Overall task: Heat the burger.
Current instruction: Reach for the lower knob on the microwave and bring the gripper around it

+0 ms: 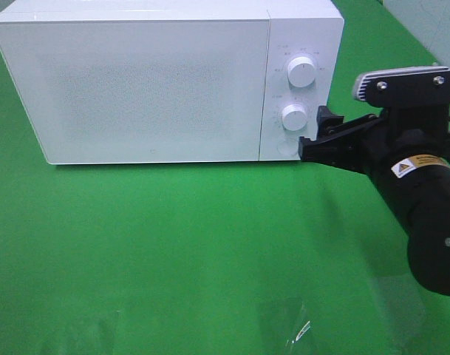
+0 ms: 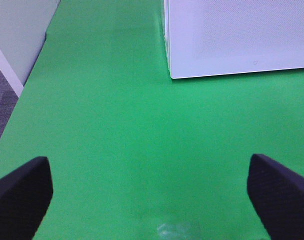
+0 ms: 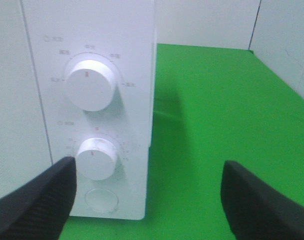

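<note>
The burger is out of view; the white microwave [image 1: 136, 89] has its door closed and nothing shows inside. My right gripper [image 1: 317, 133] is open just in front of the control panel, level with the lower knob [image 1: 294, 117]. In the right wrist view the right gripper [image 3: 147, 195] has one finger [image 3: 37, 200] just beside the lower knob [image 3: 96, 158] and the other finger over the green cloth past the microwave's side. The upper knob [image 3: 90, 85] sits above. My left gripper [image 2: 152, 195] is open over bare green cloth, holding nothing.
A round button [image 3: 101, 200] sits under the lower knob. A scrap of clear plastic [image 1: 295, 329] lies on the green cloth near the front edge. A corner of the microwave [image 2: 231, 40] shows in the left wrist view. The table's left edge [image 2: 17, 95] drops off beside a pale wall.
</note>
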Tool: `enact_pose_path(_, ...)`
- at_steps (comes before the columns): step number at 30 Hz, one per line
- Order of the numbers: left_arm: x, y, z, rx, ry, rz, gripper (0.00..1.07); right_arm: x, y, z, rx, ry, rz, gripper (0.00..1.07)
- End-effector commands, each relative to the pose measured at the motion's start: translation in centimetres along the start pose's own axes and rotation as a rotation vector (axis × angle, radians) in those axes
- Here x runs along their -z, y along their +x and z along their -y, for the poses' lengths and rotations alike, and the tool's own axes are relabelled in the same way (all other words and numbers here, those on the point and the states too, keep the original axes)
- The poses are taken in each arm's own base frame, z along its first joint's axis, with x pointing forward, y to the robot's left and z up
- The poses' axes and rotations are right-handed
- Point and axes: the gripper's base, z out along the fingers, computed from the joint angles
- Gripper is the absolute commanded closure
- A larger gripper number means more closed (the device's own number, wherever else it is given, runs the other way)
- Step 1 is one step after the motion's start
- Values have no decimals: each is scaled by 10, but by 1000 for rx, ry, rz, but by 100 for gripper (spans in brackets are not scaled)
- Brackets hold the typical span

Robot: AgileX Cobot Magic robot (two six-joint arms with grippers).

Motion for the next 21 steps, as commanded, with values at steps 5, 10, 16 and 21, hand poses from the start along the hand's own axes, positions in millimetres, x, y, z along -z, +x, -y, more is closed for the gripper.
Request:
enact_pose_path(5, 2, 2, 1, 6, -4, 12, 9, -19, 1, -21, 13, 10, 62, 32)
enact_pose_path(10, 2, 2, 1, 6, -4, 12, 9, -29, 7, -30, 19, 9, 56, 32)
enact_pose_path(16, 2, 2, 1, 6, -4, 12, 9, -43, 15, -38, 20, 5, 46, 32)
enact_pose_path(21, 2, 2, 1, 6, -4, 12, 9, -57, 20, -39, 1, -18, 37, 32)
